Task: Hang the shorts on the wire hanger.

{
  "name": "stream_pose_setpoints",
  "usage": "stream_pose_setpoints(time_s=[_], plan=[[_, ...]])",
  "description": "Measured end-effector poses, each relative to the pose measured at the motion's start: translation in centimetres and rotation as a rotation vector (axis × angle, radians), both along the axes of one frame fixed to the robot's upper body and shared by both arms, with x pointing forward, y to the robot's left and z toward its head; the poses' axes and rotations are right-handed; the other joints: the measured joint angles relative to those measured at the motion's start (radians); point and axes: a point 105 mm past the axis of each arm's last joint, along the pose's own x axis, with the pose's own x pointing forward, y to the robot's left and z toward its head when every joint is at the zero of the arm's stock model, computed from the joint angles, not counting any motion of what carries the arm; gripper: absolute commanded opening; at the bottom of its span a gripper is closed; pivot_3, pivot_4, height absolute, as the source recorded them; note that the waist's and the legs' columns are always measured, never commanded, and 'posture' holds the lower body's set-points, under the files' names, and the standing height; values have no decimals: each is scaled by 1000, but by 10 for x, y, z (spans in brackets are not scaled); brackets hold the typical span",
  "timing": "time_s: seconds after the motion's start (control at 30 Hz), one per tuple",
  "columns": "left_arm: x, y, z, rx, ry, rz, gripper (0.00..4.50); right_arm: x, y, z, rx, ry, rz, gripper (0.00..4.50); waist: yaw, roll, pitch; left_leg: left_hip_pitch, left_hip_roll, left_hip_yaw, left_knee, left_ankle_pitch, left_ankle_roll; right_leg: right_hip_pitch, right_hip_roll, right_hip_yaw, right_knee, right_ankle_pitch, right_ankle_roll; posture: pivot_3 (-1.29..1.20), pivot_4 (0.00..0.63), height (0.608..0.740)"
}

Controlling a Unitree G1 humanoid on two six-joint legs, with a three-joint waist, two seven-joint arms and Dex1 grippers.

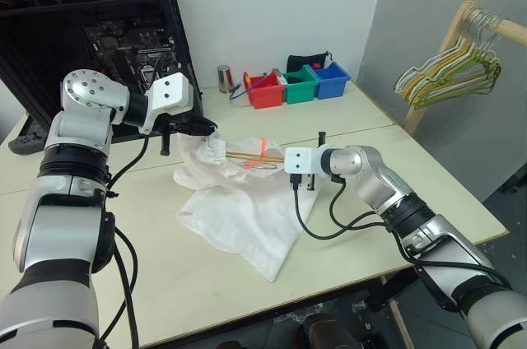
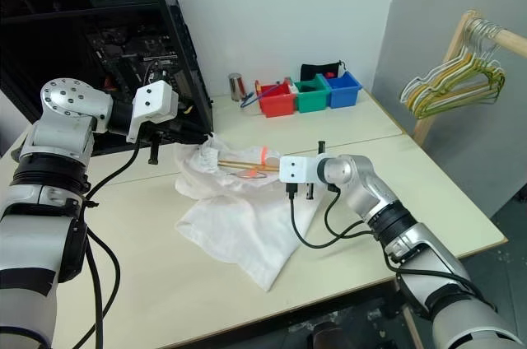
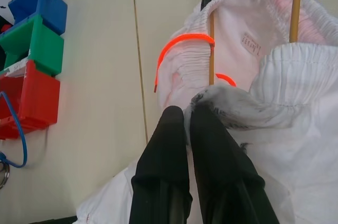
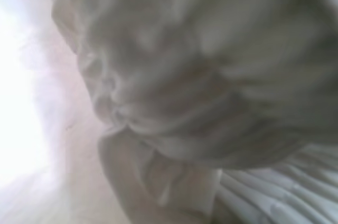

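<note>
Though pinched, shorts (image 1: 239, 201) on table (image 1: 395, 193).

white shorts (image 1: 239, 205), crumpled, spread on the desk (image 1: 370, 168) with the waistband lifted at the far end; tan wire hanger (image 1: 251, 155) lying inside that waistband.

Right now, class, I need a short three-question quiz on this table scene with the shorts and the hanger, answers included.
1. True or false: the left gripper is shut on the waistband of the shorts.
2. Where is the wire hanger? A) on the rack beside the table B) inside the shorts' waist opening C) in the red bin
3. Fill in: the three bins at the table's far edge are red, green and ____.

Key: 1 true. 2 B. 3 blue. The right gripper reaches into the shorts from the other side, fingers hidden by cloth.
</note>
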Motion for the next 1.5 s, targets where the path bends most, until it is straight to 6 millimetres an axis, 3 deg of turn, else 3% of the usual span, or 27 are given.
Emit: stream_pose_setpoints(time_s=[0.13,0.3,0.57,0.6,0.7,0.83,0.93,1.03,1.23,1.4,1.5], plan=[[-2,4,-2,18,33,12,294,1,1,4,-26,-63,24,0,-1,0,0,0,0,0,0,0,0,0,0,0,0,0,0,-129,0,740],[-10,20,0,51,66,25,1104,2,3,7,-41,-115,50,0,-1,0,0,0,0,0,0,0,0,0,1,0,0,0,0,-127,0,740],[-18,16,-25,38,144,21,2617,7,12,23,-76,-245,108,0,-1,0,0,0,0,0,0,0,0,0,0,2,0,0,0,-125,0,740],[-18,16,-24,32,149,26,2617,7,12,23,-83,-251,112,0,-1,0,0,0,0,0,0,0,0,0,0,2,0,0,0,-123,0,740],[-11,21,-2,-20,141,85,2617,8,11,21,-101,-275,123,0,0,-1,0,-2,-1,0,1,0,0,-1,1,1,0,0,0,-122,0,740],[-5,42,64,-112,4,201,2617,11,10,20,-120,-296,130,0,-2,-1,0,0,-2,2,0,0,0,-1,1,0,-1,0,0,-121,0,740],[-1,49,76,-164,-7,259,2617,13,8,17,-121,-292,123,0,-3,-1,0,1,-1,2,0,0,0,0,1,0,0,-1,1,-119,0,740],[10,64,67,-169,-30,379,2617,12,9,17,-119,-301,133,0,-2,-1,0,1,-1,1,0,0,0,0,1,0,0,-1,1,-119,0,740],[11,49,15,-145,115,308,2617,12,15,20,-116,-323,145,0,-1,-1,0,0,0,1,0,0,0,-1,0,0,1,0,0,-128,0,740],[2,51,-4,-83,149,274,2617,12,15,20,-115,-322,143,0,-5,-1,0,0,0,0,0,0,0,-2,0,3,1,0,0,-139,0,740],[-11,67,-17,-34,191,291,2617,14,11,20,-110,-305,125,0,-14,-1,0,0,0,0,0,0,0,-3,0,3,1,0,0,-138,0,740]])
